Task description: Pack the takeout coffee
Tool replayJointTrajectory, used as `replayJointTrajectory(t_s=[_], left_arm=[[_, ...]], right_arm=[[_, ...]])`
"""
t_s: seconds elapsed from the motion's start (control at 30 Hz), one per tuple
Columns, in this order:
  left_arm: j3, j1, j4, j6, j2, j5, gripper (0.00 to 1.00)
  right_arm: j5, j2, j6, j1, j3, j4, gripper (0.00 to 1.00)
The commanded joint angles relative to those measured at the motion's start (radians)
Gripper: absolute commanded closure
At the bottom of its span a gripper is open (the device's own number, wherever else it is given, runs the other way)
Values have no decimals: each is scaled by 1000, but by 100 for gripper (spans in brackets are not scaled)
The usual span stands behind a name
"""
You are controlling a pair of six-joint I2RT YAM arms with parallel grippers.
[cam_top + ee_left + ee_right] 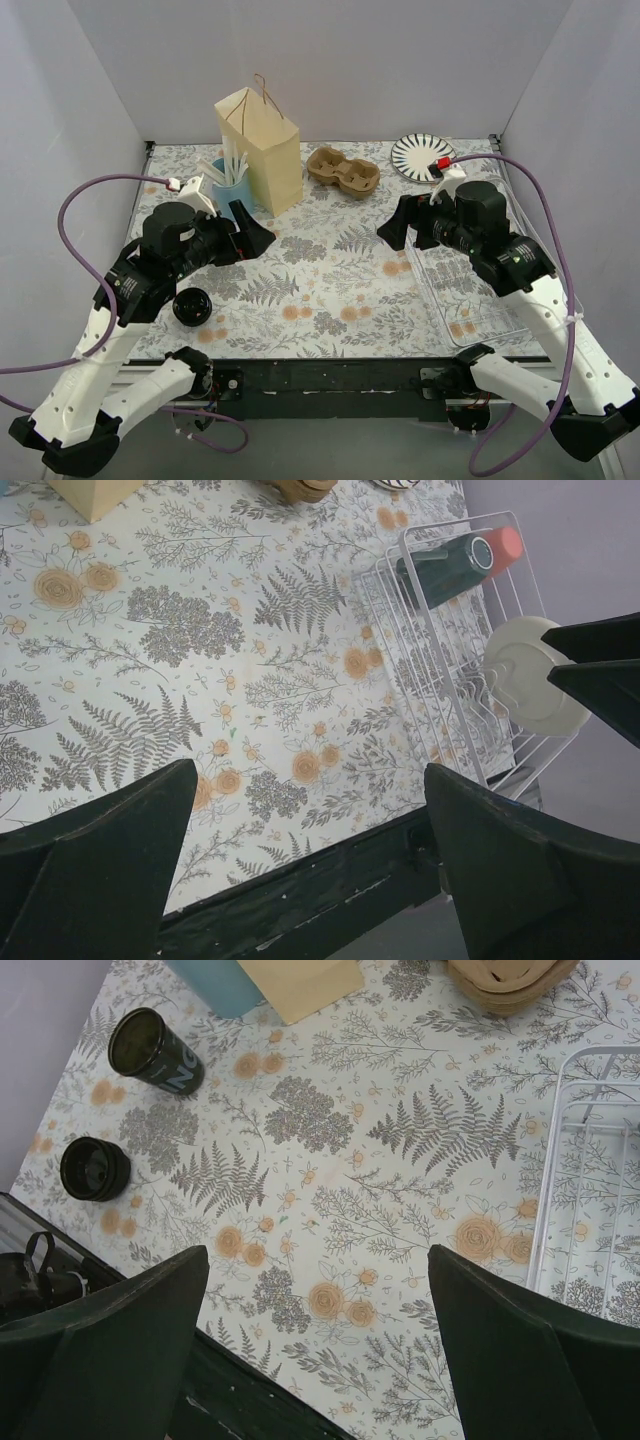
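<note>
- Left gripper [255, 235] is hovering over the floral table [330, 290], jaws spread wide, gripping nothing.
- Takeout coffee cup [192, 307] is sitting back toward that arm's base, left of the gripper, apart from it, near the table's front edge.
- Second cup [152, 1050] is standing farther from the edge, near the blue cup [215, 980].
- Paper bag [262, 150] is standing ahead of the left gripper.
- Right gripper [320, 1260] is hovering wide open, empty, wire rack [600, 1050] lying just to its right.
</note>
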Motion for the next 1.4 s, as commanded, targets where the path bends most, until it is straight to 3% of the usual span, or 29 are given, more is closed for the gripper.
replayJointTrajectory(t_s=[0.0, 0.13, 0.23, 0.27, 0.37, 0.57, 0.73, 0.93, 1.13, 1.37], left_arm=[[-11, -1, 6, -2, -10, -21, 2], [-14, -1, -7, -2, -7, -116, 2], [8, -1, -73, -56, 36, -282, 2], [28, -1, -111, -82, 63, -378, 2], [55, 1, -173, -173, 111, -492, 5], [77, 27, -234, -256, 269, -678, 12], [69, 192, -169, -171, 386, -576, 20], [60, 363, -93, -59, 490, -479, 45], [32, 423, -32, -19, 582, -414, 64], [-3, 444, 17, 7, 631, -414, 68]], right_arm=[[-14, -27, 12, 3, 6, 47, 1], [-16, -37, -4, 3, 4, 46, 2], [-36, -50, -36, 3, -10, 49, 2], [-81, -56, -48, 3, -17, 52, 2], [-208, -86, -109, 3, -51, 87, 3], [-287, -104, -162, 5, -63, 76, 10], [-321, -124, -198, 5, -76, 70, 21], [-361, -161, -200, 3, -93, 86, 27], [-335, -181, -186, 3, -114, 89, 26], [-338, -176, -183, 3, -106, 93, 26]])
